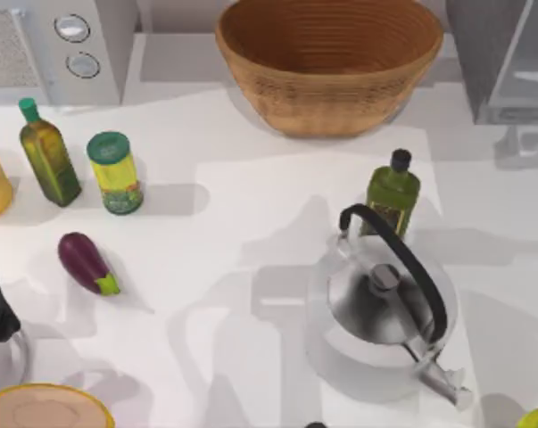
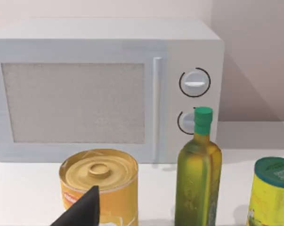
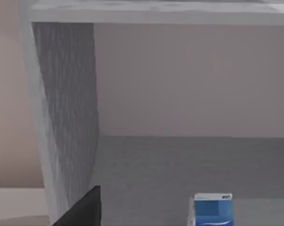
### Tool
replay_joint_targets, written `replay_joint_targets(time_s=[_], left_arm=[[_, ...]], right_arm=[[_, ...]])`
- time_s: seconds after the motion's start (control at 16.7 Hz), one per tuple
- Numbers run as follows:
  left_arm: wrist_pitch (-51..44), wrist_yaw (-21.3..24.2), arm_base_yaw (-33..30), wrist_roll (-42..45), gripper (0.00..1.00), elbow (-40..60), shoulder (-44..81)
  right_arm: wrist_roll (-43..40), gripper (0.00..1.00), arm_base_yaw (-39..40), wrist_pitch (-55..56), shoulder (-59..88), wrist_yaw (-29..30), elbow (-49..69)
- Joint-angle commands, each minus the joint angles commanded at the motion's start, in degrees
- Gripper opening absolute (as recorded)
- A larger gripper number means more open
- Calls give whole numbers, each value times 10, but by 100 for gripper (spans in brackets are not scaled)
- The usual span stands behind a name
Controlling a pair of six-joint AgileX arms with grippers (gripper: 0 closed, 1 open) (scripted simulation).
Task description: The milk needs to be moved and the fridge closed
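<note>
Our right wrist view looks into the open fridge (image 3: pixel 179 141); the milk (image 3: pixel 212 209) stands upright on its grey floor, apart from our right pincer's dark finger (image 3: pixel 83 209). Our left arm sits at the table's (image 1: pixel 251 223) left edge, near the can (image 2: pixel 101 183). Neither pincer's opening can be told.

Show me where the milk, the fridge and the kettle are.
milk (image 3: pixel 213 209), right wrist view, on its blue top.
fridge (image 3: pixel 68 108), right wrist view, on the grey inner side wall.
kettle (image 1: pixel 362 308), top view, on its shiny body.
</note>
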Motion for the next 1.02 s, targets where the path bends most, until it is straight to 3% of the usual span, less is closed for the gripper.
replay_joint_targets(time_s=[0.54, 0.78, 1.02], left_arm=[[0, 0, 0, 0, 100, 0, 0], [0, 0, 0, 0, 100, 0, 0], [0, 0, 0, 0, 100, 0, 0]], right_arm=[[11, 100, 58, -171, -581, 48, -314], [11, 100, 75, -222, -705, 63, -407], [10, 100, 80, -236, -737, 66, -433]])
